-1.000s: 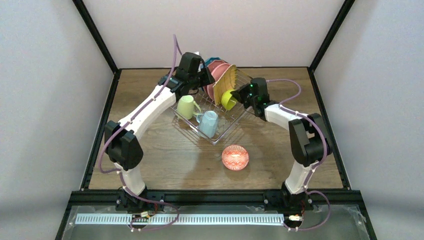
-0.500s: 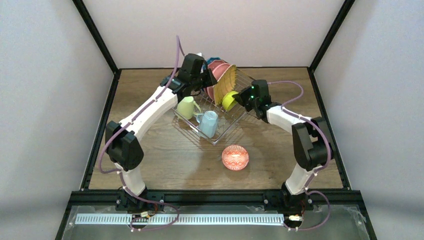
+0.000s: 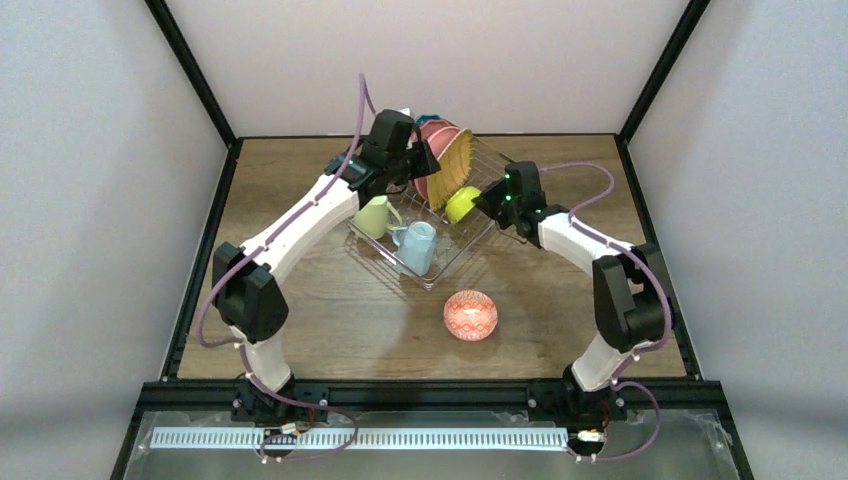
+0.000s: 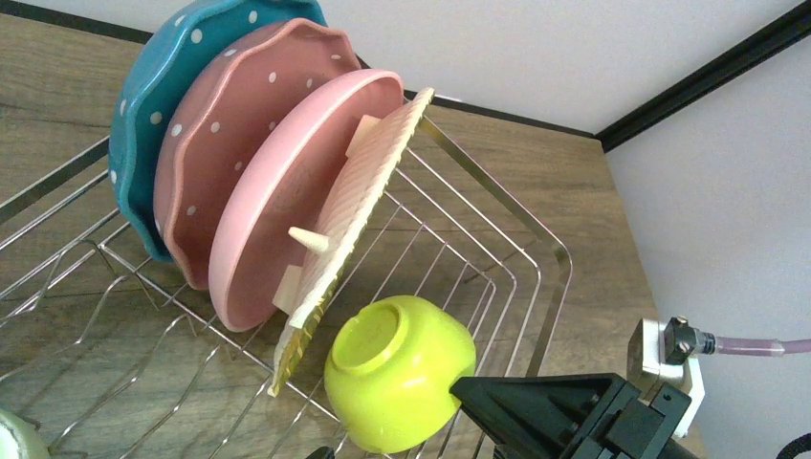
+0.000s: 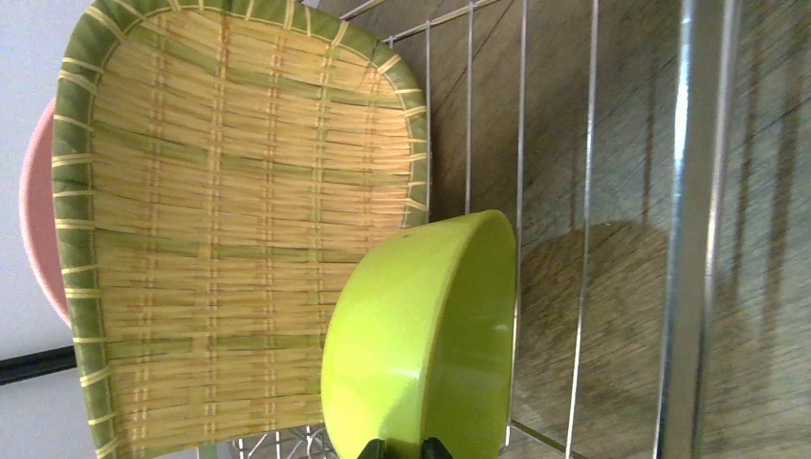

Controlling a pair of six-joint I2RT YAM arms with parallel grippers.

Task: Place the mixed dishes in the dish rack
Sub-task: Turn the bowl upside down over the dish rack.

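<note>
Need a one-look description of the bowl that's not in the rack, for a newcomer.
On the wooden table, find the wire dish rack in the middle. On bare wood off its near corner, toward the arm bases, sits the red-patterned bowl. It is the only dish outside the rack, and it is orange-red with pale patterning, unlike the plain lime bowl.

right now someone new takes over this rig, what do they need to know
Left gripper: open, empty, at the dish rack's far end.
Right gripper: shut on the lime bowl, held on edge in the rack beside the woven plate.
Done: blue dotted plate, pink dotted plate, plain pink plate, pale green mug, light blue mug racked.
Left: release the lime bowl, then load the red-patterned bowl from the table.
</note>
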